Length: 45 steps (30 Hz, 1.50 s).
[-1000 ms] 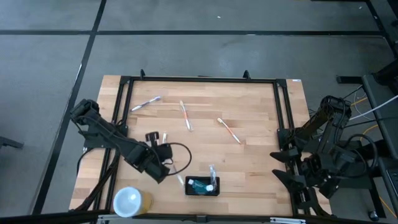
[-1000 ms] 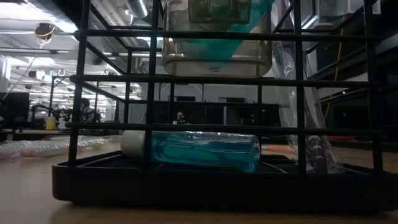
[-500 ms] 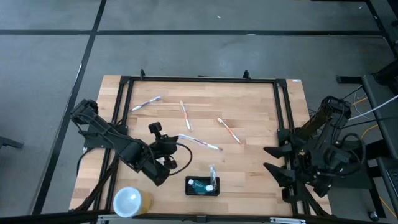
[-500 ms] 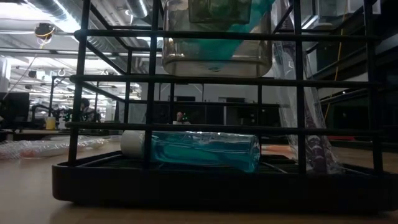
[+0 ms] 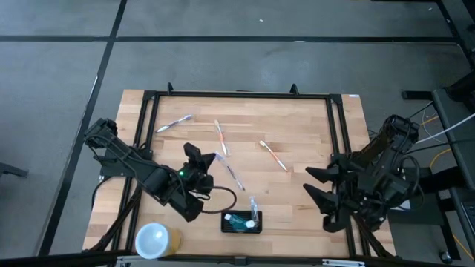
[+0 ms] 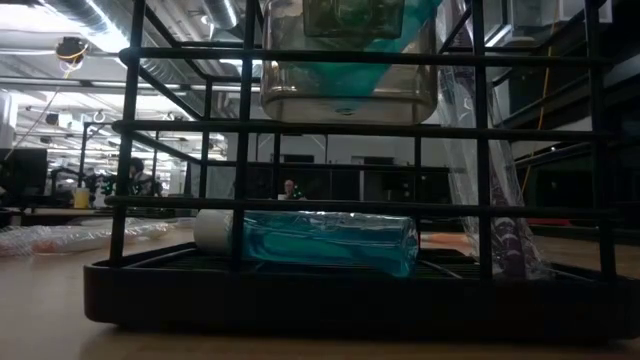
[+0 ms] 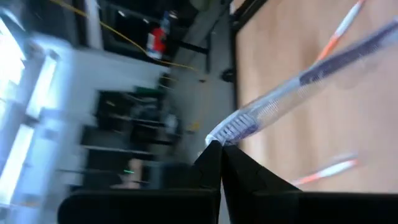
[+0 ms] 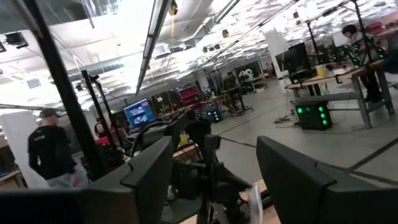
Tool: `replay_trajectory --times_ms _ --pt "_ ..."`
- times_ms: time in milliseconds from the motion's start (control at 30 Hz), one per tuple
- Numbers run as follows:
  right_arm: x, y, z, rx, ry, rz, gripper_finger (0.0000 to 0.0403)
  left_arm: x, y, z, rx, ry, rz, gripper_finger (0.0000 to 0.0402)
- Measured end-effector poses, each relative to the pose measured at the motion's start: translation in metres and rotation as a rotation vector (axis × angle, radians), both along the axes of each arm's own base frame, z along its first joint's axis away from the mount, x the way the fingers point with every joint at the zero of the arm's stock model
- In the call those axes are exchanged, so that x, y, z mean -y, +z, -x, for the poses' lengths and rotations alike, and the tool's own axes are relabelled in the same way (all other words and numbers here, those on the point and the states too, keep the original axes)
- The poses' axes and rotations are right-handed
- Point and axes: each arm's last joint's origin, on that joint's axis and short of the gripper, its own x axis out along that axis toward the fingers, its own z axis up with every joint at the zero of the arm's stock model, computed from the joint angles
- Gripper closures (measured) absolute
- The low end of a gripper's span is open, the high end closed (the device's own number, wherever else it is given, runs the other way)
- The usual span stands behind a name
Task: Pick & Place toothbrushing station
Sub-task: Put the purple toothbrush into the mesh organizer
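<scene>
**With one brush in the air, most of the loading is left to do**

While the wooden table has three toothbrushes lying loose on its far half, the job looks well short of finished. The toothbrushing station, a small black box, sits near the table's front edge, beside the white-topped yellow cup. It already holds a blue-green bottle and at least one upright wrapped item.

The left gripper hangs over the table's middle, its fingers pinched on the bristle end of a clear-wrapped toothbrush slanting toward the station. The right gripper waits at the table's right edge, fingers spread wide, holding nothing.

Hard to judge: the station's slots, since the low view sits right against its bars and shows no arm. The left wrist view is smeared.
</scene>
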Motion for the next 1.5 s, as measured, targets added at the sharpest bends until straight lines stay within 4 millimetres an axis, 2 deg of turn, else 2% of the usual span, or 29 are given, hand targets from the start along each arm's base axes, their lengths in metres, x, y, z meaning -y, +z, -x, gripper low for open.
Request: replay_trajectory --times_ms 100,233,367,633,800,933,1133,1500 --pt "-0.001 -0.003 -0.004 -0.018 -0.02 -0.011 0.0168 0.001 0.005 -0.003 -0.05 -0.025 -0.104 0.04" --pt "-0.002 -0.008 -0.009 -0.032 -0.041 -0.038 0.0168 0.013 0.02 -0.006 -0.056 -0.099 -0.15 0.04" --pt "-0.003 -0.012 -0.014 -0.033 -0.054 -0.054 0.0168 0.031 0.036 -0.004 -0.067 -0.198 -0.197 0.04" --pt "0.002 -0.013 -0.023 -0.026 -0.085 -0.066 0.0168 0.069 0.046 0.007 -0.21 -0.517 -0.385 0.04" --pt "0.005 -0.013 -0.026 -0.017 -0.091 -0.06 0.0168 0.07 0.049 0.003 -0.216 -0.595 -0.4 0.04" --pt "0.006 -0.012 -0.029 0.005 -0.078 -0.032 0.0168 0.068 0.051 -0.009 -0.207 -0.632 -0.425 0.04" --pt "0.007 -0.011 -0.03 0.004 -0.079 0.018 0.0168 0.072 0.043 -0.035 -0.193 -0.7 -0.468 0.04" --pt "-0.004 -0.01 -0.02 0.044 0.008 0.116 0.0168 0.082 -0.013 -0.085 -0.321 -0.732 -0.556 0.04"
